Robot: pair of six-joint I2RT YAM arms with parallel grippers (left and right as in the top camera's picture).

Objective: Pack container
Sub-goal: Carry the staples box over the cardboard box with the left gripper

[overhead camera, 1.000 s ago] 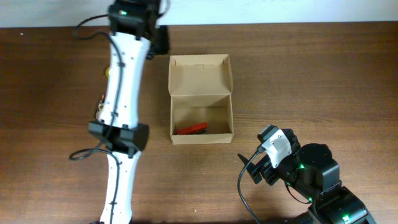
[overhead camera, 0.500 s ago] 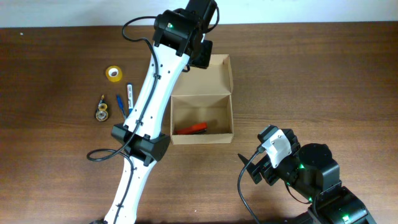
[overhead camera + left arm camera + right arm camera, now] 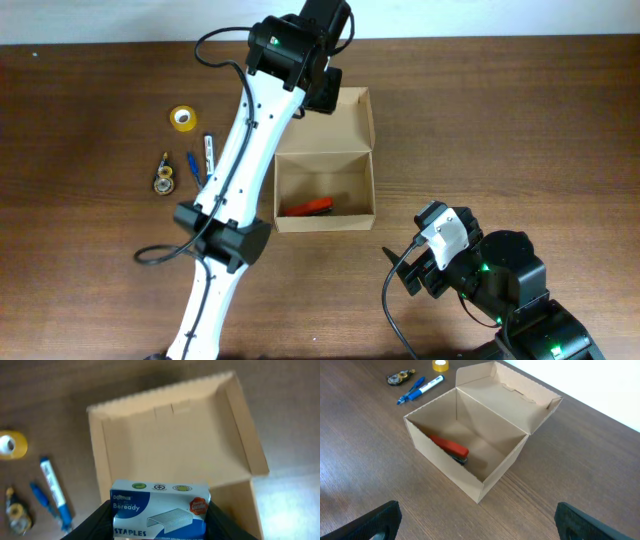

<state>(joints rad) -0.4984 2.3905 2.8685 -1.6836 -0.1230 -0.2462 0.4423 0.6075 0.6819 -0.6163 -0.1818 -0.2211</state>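
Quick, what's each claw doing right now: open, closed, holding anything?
Left claw: closed on a box of staples.
Right claw: open, holding nothing.

Left gripper (image 3: 324,94) over container (image 3: 325,223) lid (image 3: 348,128); red tool (image 3: 308,208) inside.

Dark wood table (image 3: 520,120), pale strip (image 3: 100,20) beyond, possibly wall
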